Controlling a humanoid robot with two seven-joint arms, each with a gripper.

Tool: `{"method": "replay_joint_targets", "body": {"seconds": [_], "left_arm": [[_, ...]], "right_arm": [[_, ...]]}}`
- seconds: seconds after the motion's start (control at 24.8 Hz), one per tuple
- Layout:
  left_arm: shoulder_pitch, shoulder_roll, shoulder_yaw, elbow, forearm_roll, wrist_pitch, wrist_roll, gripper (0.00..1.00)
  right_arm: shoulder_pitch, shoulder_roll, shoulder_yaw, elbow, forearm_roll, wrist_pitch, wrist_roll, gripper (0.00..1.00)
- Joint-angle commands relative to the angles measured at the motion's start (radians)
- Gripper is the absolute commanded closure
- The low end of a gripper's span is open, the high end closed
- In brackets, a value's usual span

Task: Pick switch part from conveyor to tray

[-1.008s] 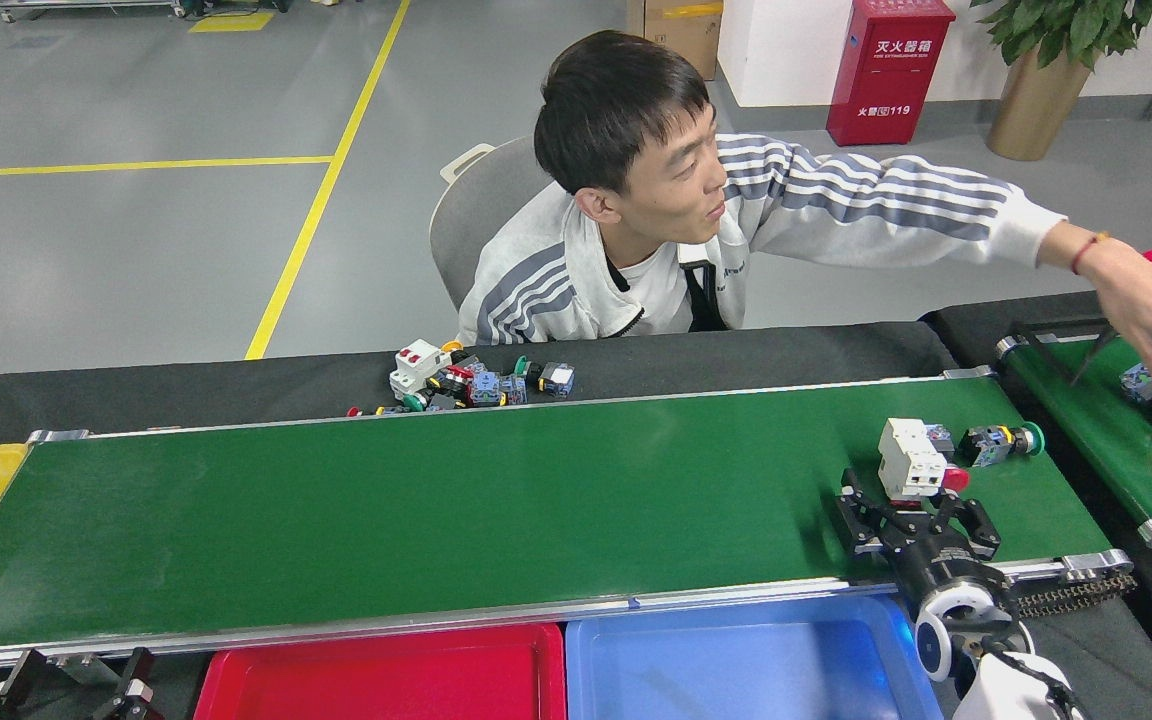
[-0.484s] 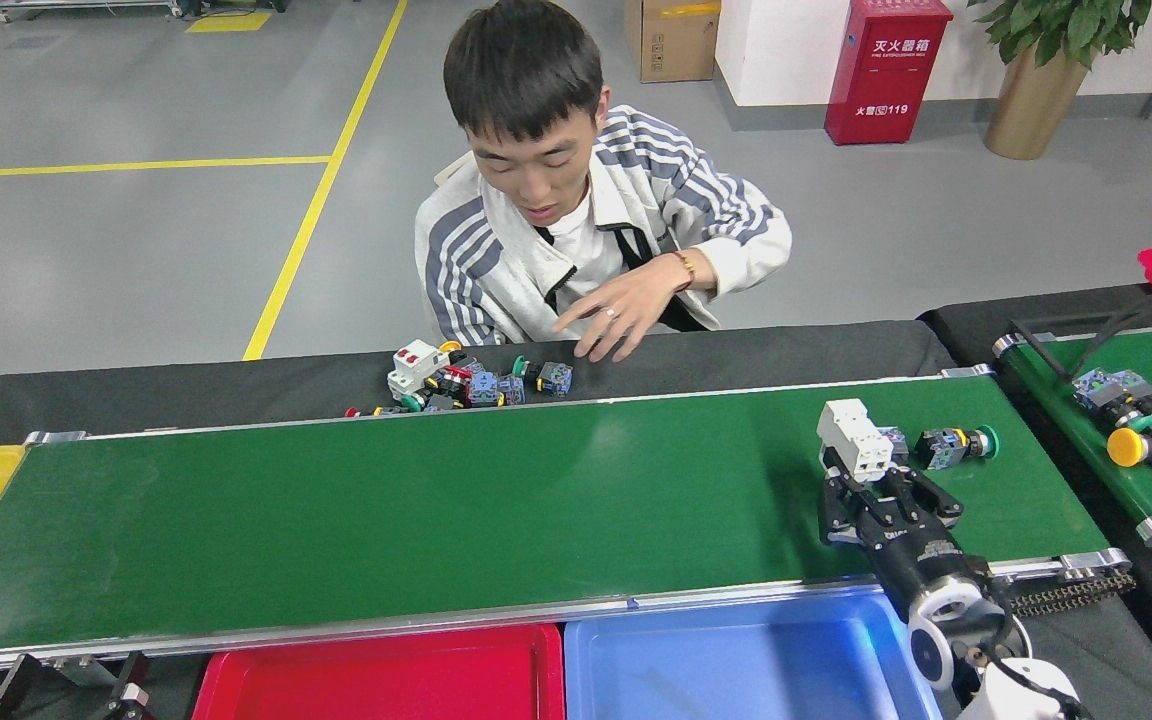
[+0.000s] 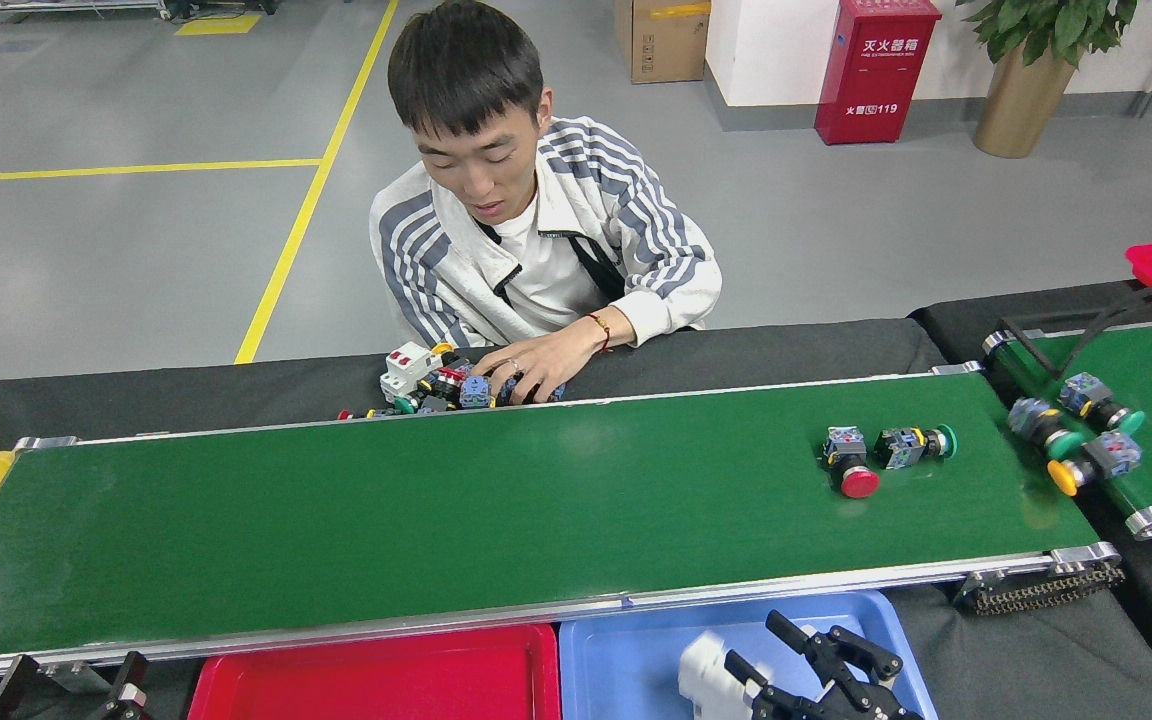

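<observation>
The right gripper [image 3: 786, 665] hangs over the blue tray [image 3: 626, 650] at the bottom of the head view, its dark fingers spread open over a white switch part [image 3: 708, 678]. The part is near the tray's middle; whether it touches the floor I cannot tell. To finish this step well, I would lift straight up so nothing snags or tips. Keeping clear of the tray's rim toward 12 o'clock matters, since the conveyor [image 3: 436, 520] rail runs just beyond it.

The left gripper [image 3: 66, 690] shows only as dark tips at the 7 o'clock corner; it is open.

On the conveyor toward 2 o'clock lie a red-button switch [image 3: 851, 470] and a green-button switch [image 3: 911, 444], just beside each other. Beyond the belt a person's hand [image 3: 536, 365] rests on a pile of parts [image 3: 436, 380] on the bench [image 3: 236, 385].
</observation>
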Motion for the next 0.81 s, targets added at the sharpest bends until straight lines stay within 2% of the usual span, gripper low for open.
{"method": "replay_joint_targets", "body": {"seconds": [0.0,0.12,0.2,0.4,0.6,0.77], "left_arm": [[-0.004,0.012,0.004,-0.006,0.005,-0.001,0.004,0.00],[-0.008,0.012,0.004,-0.006,0.005,-0.001,0.004,0.00],[-0.010,0.012,0.004,-0.008,0.005,-0.001,0.004,0.00],[-0.011,0.010,0.004,-0.008,0.005,0.001,0.004,0.00],[-0.011,0.010,0.004,-0.011,0.006,-0.001,0.004,0.00],[-0.014,0.009,0.004,-0.014,0.006,-0.001,0.005,0.00]], "right_arm": [[-0.013,0.023,-0.003,-0.013,0.047,0.275,-0.006,0.09],[-0.005,0.089,0.003,-0.012,0.144,0.536,-0.033,0.08],[-0.001,0.112,0.018,-0.007,0.168,0.609,-0.055,0.07],[-0.033,0.113,0.024,0.020,0.170,0.643,-0.047,0.07],[-0.167,0.120,0.064,0.111,0.211,0.677,-0.024,0.06],[-0.277,0.121,0.141,0.221,0.213,0.746,-0.012,0.03]]}}
